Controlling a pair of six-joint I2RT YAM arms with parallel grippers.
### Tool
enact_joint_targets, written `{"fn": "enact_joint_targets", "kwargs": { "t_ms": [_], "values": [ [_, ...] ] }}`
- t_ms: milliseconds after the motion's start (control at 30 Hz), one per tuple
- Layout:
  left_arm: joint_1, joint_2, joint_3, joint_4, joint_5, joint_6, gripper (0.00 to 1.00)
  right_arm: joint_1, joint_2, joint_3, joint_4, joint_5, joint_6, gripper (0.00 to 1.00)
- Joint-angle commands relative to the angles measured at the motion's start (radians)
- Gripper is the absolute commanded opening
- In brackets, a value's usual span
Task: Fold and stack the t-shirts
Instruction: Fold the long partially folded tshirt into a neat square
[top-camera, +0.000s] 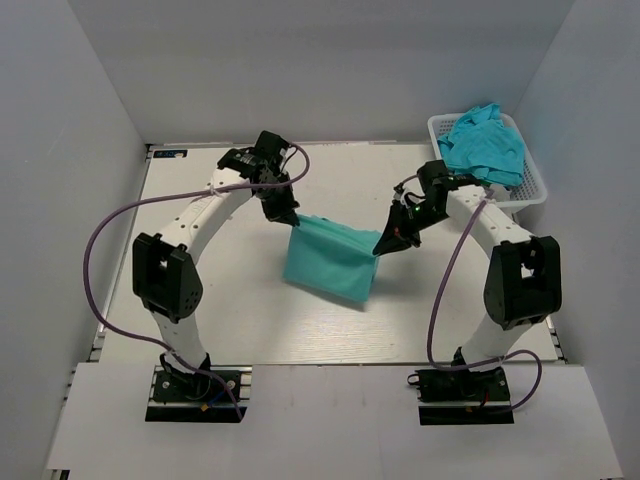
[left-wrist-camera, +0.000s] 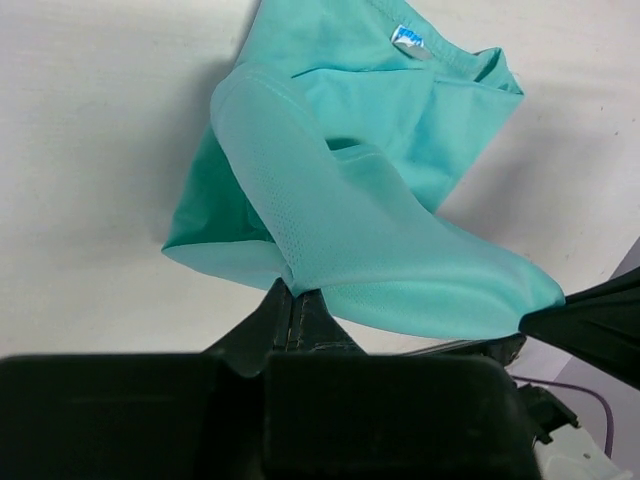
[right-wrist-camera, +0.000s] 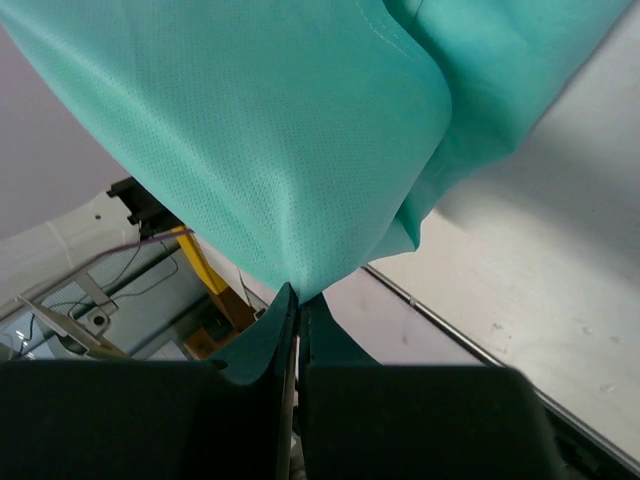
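Note:
A teal t-shirt (top-camera: 330, 262) hangs stretched between my two grippers above the middle of the table, its lower edge draping toward the tabletop. My left gripper (top-camera: 287, 219) is shut on its upper left corner, and the left wrist view shows the cloth (left-wrist-camera: 370, 200) pinched at the fingertips (left-wrist-camera: 292, 292), with a small blue neck label (left-wrist-camera: 408, 40) at the far end. My right gripper (top-camera: 383, 247) is shut on the upper right corner, the fabric (right-wrist-camera: 290, 140) bunching into the closed fingertips (right-wrist-camera: 298, 296). More teal t-shirts (top-camera: 484, 146) lie crumpled in the basket.
A white plastic mesh basket (top-camera: 536, 185) stands at the table's far right corner. White walls enclose the table (top-camera: 200, 320) on three sides. Purple cables loop from both arms. The table's metal edge rail (right-wrist-camera: 480, 340) shows in the right wrist view.

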Motion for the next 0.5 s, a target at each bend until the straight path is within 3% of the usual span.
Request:
{"fn": "enact_joint_targets", "kwargs": {
  "t_ms": [0,333,467],
  "values": [
    [0.022,0.031,0.072,0.064,-0.068,-0.004,0.0,-0.032,0.042,0.063,0.01,0.01,-0.028,0.0],
    [0.022,0.157,0.233,0.053,-0.046,0.005,0.0,-0.086,0.119,0.157,-0.029,0.035,-0.115,0.0],
    [0.022,0.09,0.137,0.004,-0.023,0.005,0.0,-0.084,0.03,0.065,-0.063,0.017,-0.144,0.0]
  ]
}}
